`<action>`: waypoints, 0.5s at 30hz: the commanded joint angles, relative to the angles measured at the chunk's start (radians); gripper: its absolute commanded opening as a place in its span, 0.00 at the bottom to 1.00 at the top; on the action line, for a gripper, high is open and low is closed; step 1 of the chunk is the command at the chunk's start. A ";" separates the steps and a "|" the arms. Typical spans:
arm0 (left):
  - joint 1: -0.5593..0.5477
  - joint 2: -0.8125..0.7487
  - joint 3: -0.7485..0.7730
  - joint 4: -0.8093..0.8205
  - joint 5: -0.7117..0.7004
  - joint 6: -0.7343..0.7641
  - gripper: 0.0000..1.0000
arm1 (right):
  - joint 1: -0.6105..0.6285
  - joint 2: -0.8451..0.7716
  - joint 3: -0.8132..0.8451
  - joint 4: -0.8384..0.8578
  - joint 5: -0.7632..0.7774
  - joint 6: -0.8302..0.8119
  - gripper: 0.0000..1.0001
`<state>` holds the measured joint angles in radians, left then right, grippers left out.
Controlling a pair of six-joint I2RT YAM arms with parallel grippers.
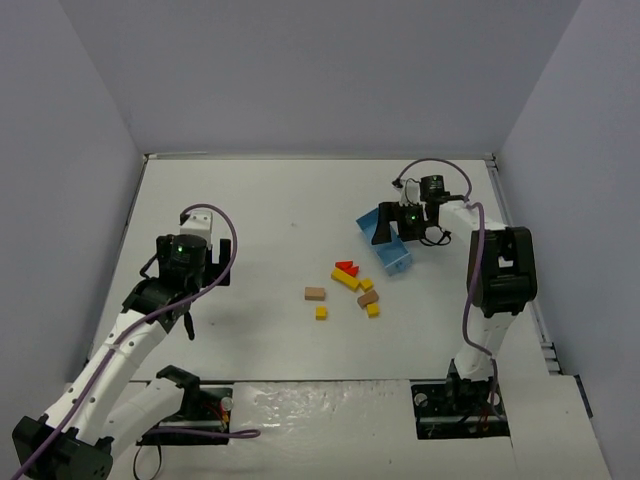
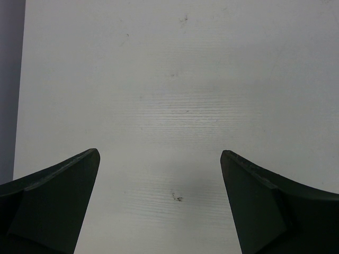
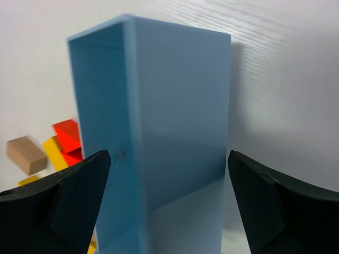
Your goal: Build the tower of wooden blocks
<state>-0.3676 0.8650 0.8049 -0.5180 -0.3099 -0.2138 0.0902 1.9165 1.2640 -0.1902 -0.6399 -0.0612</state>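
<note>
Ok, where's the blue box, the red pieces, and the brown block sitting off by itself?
blue box (image 3: pixel 177 121): right wrist view, its wide outer wall.
red pieces (image 1: pixel 346 267): top view, middle of the red patch.
brown block (image 1: pixel 316 293): top view, middle of its top.

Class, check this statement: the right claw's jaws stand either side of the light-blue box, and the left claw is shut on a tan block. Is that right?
Not quite. The left claw is open and holds nothing, with only the table below it, as the left wrist view shows. A tan block lies loose on the table. The part about the right claw and the light-blue box stands.
</note>
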 commanded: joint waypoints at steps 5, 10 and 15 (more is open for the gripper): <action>-0.002 0.007 0.062 0.032 0.002 -0.012 0.97 | -0.001 -0.210 0.067 0.003 0.369 0.010 1.00; -0.002 0.005 0.063 0.032 0.000 -0.012 0.97 | 0.073 -0.344 0.041 0.000 0.512 -0.022 0.97; -0.002 0.003 0.062 0.032 -0.001 -0.010 0.97 | 0.154 -0.394 -0.019 -0.006 0.468 -0.011 0.79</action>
<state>-0.3676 0.8684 0.8082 -0.5186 -0.3073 -0.2138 0.1867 1.5666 1.2698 -0.1979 -0.1904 -0.0701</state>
